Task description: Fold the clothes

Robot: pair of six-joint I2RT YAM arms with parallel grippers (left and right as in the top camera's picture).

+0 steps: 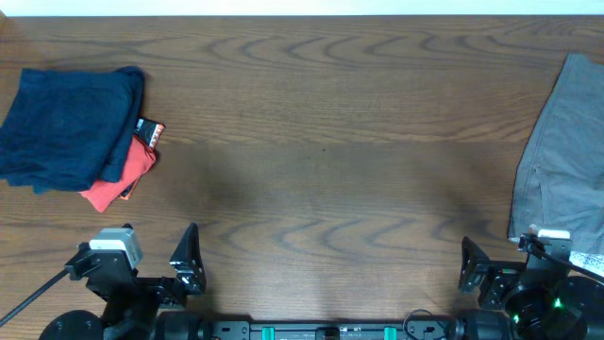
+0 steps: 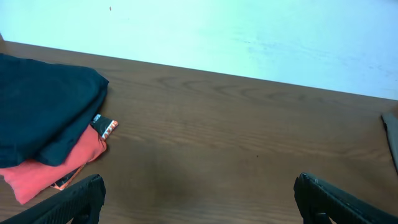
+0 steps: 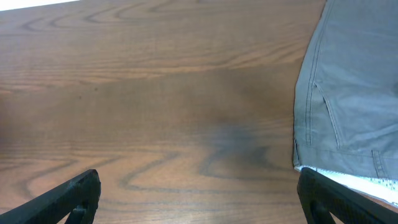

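— Jaws first?

— Spread to the full on the left gripper point(image 2: 199, 183), nothing between, touching nothing. Same on the right gripper point(image 3: 199, 177): released, empty. Both well above the near edge of the dark brown wooden table point(image 1: 321, 142). Right-hand finger point(image 3: 348, 199) well clear of a pale hem; not touching it.

— And further out, the clothes point(image 1: 57, 142)?

— At the table's left end, a folded dark navy cloth garment point(image 1: 71, 118) stacked on a folded red-orange cloth garment point(image 1: 118, 179), with a black, orange-edged patterned cloth peeking out from under the red-orange one. At the table's right end, a grey woven garment point(image 1: 566, 151), lying flat, unfolded, partly cut off by the picture's edge.

— Progress, then?

— Going by the neat stack, three pieces seemingly done and set aside. Grey one apparently left to do, not yet gripped. Probably calls for drawing it toward the table's middle before any fold. No telling whether more lies beyond the table's right end.
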